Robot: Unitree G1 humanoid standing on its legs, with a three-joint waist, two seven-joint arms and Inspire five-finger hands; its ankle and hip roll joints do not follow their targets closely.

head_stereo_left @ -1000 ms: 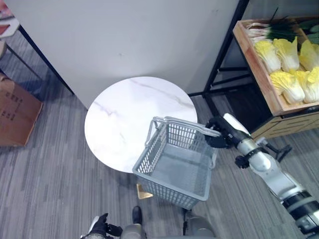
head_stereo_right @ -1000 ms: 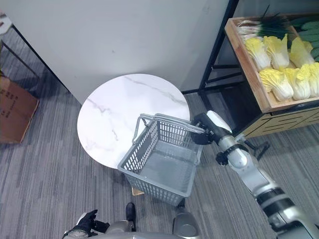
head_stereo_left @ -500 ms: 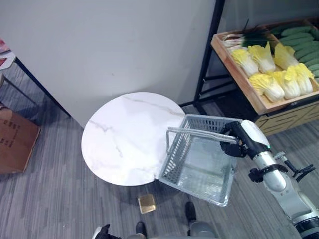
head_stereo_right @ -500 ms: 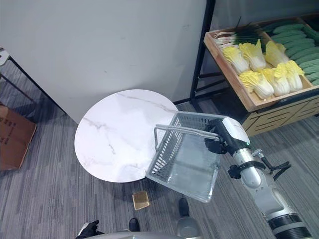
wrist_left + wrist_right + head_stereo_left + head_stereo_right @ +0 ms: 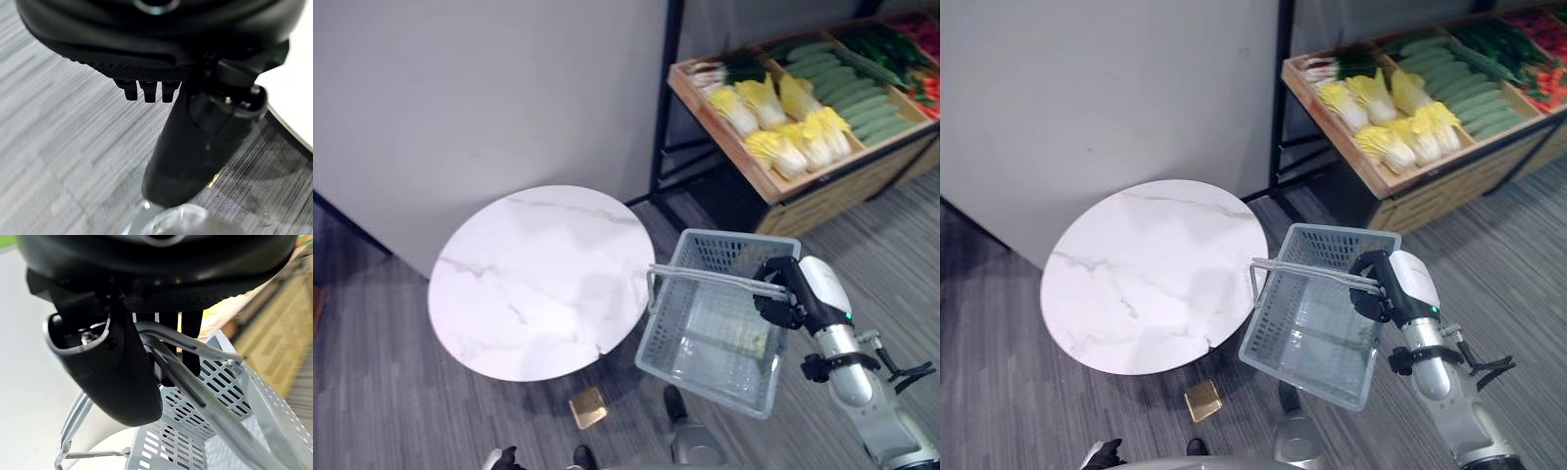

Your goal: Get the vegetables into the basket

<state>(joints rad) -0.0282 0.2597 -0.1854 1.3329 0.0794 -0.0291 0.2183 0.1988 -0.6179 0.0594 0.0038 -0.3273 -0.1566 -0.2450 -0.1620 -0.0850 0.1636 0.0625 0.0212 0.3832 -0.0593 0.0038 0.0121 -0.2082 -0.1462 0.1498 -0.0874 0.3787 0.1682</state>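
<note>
An empty grey plastic basket [image 5: 717, 323] hangs over the floor just right of the round table, tilted. My right hand [image 5: 785, 294] is shut on the basket's two wire handles [image 5: 195, 399], which pass between thumb and fingers. The vegetables lie in a wooden shelf crate [image 5: 759, 181] at the back right: yellow-white cabbages [image 5: 785, 137], green cucumbers [image 5: 847, 86], green onions [image 5: 729, 69] and something red [image 5: 1552, 83] at the far end. My left hand [image 5: 161, 58] hangs low over the floor with its fingers open and nothing in them.
A round white marble table [image 5: 540, 279] stands left of the basket, in front of a grey wall. A black shelf post [image 5: 666, 98] rises between table and crate. A small brown block [image 5: 587, 406] lies on the carpet below the table's edge.
The basket has come off the table's edge and swung right toward the shelf, still held by my right hand. The camera has turned right, bringing more of the crate into view.
</note>
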